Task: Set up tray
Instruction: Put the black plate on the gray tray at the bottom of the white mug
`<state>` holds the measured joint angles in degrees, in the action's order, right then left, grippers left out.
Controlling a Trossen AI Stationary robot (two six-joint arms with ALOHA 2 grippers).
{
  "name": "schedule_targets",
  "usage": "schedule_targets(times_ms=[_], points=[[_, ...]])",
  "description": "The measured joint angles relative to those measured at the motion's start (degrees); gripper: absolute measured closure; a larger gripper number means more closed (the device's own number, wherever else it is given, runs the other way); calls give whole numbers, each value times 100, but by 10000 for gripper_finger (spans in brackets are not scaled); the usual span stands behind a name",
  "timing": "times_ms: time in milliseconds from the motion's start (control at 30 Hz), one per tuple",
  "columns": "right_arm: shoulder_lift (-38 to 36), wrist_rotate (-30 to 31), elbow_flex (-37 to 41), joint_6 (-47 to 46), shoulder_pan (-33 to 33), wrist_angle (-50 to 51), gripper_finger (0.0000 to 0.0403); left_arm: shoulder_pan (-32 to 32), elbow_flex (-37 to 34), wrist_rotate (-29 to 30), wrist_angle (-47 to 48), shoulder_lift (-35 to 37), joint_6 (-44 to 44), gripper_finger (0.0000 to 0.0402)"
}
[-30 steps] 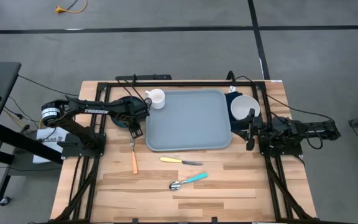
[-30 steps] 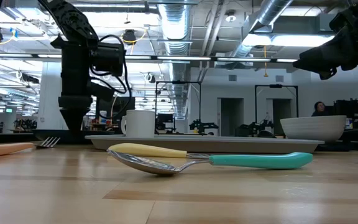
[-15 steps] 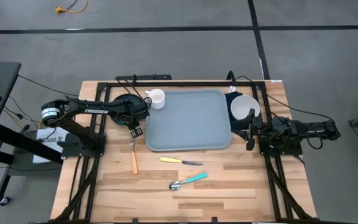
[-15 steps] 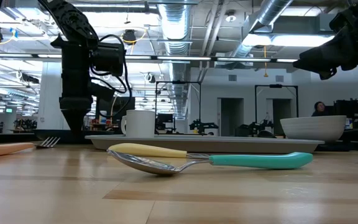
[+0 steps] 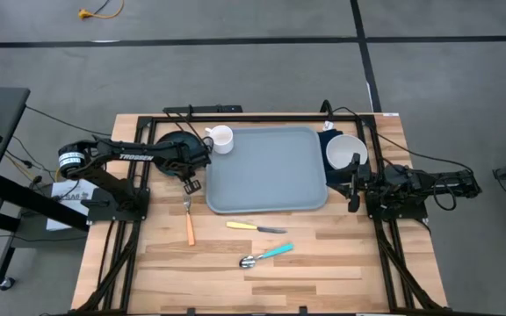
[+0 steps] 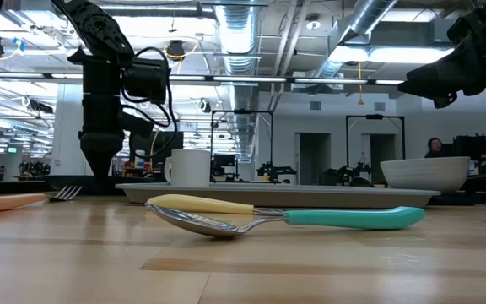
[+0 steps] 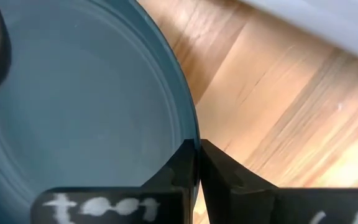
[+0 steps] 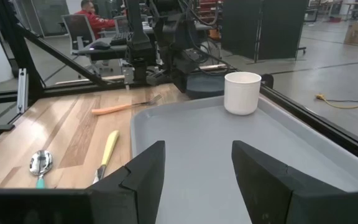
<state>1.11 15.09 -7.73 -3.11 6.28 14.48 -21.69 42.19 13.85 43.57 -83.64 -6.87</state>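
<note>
Near the front edge lies a spoon [image 5: 265, 255]. Mid-table sits the tray [image 5: 266, 171] — a white mug on it. At its left edge, the left gripper [image 7: 197, 163] has just closed onto the plate [image 7: 73, 106] rim — lift-ready. Right gripper [image 8: 194, 158] waits, fingers apart.

The setting is a robotics lab or industrial workshop. The low view shows an open ceiling with exposed ducts [image 6: 251, 51] and pipes [image 6: 369, 25], strip lighting and further equipment racks [image 6: 239, 139] in the room beyond. The floor [image 5: 235, 70] is bare grey concrete marked with dark lines. The wooden tabletop [image 5: 235, 263] sits in a black metal frame [image 5: 235, 114]. Beyond the right arm's jaws, a person [image 8: 95, 15] sits in an office chair [image 8: 79, 28] at a workstation.
</note>
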Motion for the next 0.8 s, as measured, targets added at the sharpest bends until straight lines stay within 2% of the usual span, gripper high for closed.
schedule_targets(times_ms=[233, 533, 700, 800], points=[[-1, 0, 0, 2, 0, -6, 225, 130, 273, 120, 535, 0, -143, 401], [0, 0, 0, 2, 0, -39, 225, 702, 1290, 451, 1332, 2, -372, 401], [1, 0, 0, 1, -2, -39, 225, 1119, 1877, 449, 2167, 2, -866, 401], [0, 0, 0, 2, 0, -37, 225, 1454, 2179, 245, 2675, 4, -1295, 401]])
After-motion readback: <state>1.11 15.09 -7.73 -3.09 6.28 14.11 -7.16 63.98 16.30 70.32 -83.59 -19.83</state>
